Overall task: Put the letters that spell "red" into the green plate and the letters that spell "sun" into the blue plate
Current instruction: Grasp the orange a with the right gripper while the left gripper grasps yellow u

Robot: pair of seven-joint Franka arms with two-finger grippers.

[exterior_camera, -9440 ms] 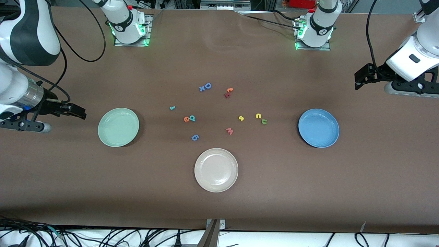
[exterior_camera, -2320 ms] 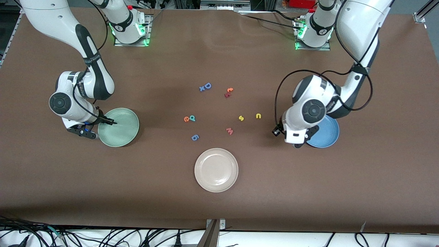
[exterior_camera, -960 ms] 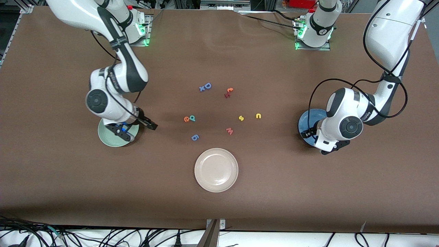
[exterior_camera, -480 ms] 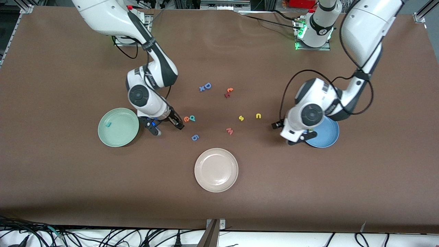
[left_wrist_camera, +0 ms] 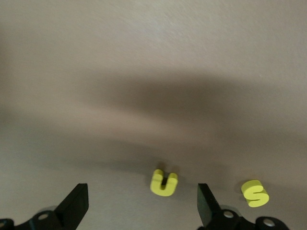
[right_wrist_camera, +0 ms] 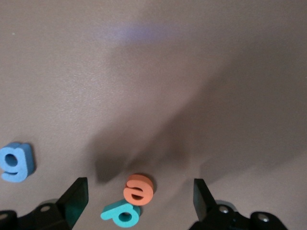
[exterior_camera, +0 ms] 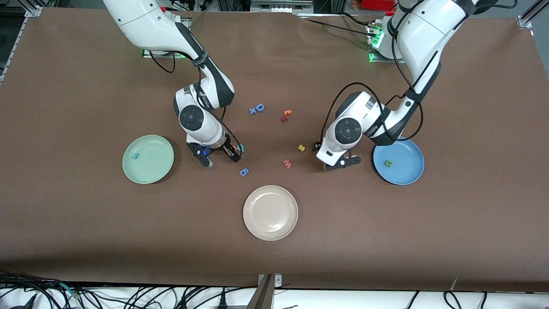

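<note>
My right gripper (right_wrist_camera: 136,201) hangs released over the orange e (right_wrist_camera: 139,189) and teal d (right_wrist_camera: 121,214), lower centre; my left gripper (left_wrist_camera: 143,203), released, over the yellow n (left_wrist_camera: 164,182).

Brown table (exterior_camera: 85,223), cables (exterior_camera: 128,296) underneath

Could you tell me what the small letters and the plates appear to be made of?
The yellow n and orange e look like matte foam: thick, soft-edged, solid-coloured, no glare. The green plate and blue plate look like hard plastic or similar, with smooth surfaces, a faint sheen and moulded rims.
</note>
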